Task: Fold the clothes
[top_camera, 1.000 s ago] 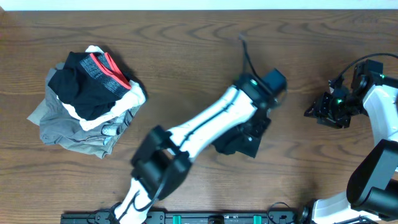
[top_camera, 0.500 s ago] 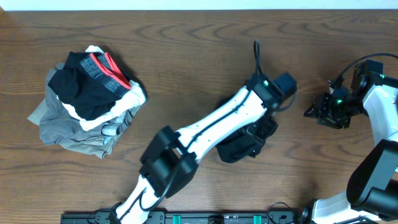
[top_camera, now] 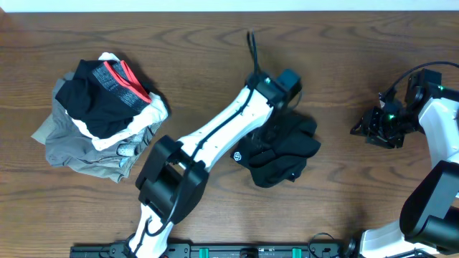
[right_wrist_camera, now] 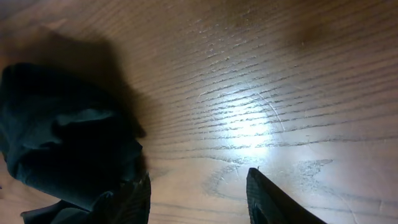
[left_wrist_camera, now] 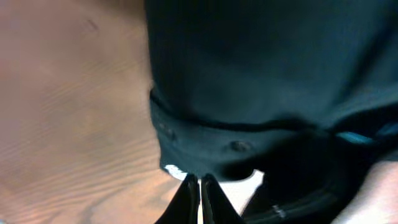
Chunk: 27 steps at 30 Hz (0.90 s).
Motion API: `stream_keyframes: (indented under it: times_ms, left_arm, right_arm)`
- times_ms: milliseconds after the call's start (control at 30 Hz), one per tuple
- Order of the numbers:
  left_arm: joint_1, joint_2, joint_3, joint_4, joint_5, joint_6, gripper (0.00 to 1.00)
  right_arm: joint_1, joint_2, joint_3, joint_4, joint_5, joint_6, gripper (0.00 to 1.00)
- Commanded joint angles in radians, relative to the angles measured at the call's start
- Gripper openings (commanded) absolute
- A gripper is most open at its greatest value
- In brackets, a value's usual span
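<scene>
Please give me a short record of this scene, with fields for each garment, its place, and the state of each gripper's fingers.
black garment: crumpled, not folded, near the middle of the table
clothes pile: at the left; black, grey, white and red pieces; no gripper near
left gripper: fingers together, at the black garment's hem; pinched cloth not discernible
right gripper: fingers apart, over bare wood, beside the garment, not touching it

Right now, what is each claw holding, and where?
Left claw shut at the black garment's hem; actual pinch cannot be told. Right claw open, empty.
</scene>
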State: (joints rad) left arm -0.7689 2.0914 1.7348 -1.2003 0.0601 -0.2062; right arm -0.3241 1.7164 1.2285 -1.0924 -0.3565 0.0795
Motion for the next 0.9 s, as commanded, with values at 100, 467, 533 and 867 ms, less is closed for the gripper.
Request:
stream_keyframes:
  times_ms: [100,467,533,867]
  left_arm:
    - [-0.052,0.006,-0.066,0.064,0.446,0.002,0.06]
    - [-0.208,-0.031,0.038,0.117,0.471,0.017,0.06]
    - [-0.209,-0.036,0.039,0.106,0.433,0.025,0.06]
    - [0.037,-0.154,0.085,0.003,0.0,-0.035,0.21]
  right_arm:
    - [-0.002,-0.024,0.014,0.0,-0.014,0.009,0.48]
    - [-0.002,-0.024,0.014,0.003,-0.014,0.009,0.48]
    - [-0.002,-0.024,0.014,0.001,-0.014,0.009,0.49]
    - [0.146,-0.024,0.014,0.031,-0.41,-0.234,0.45]
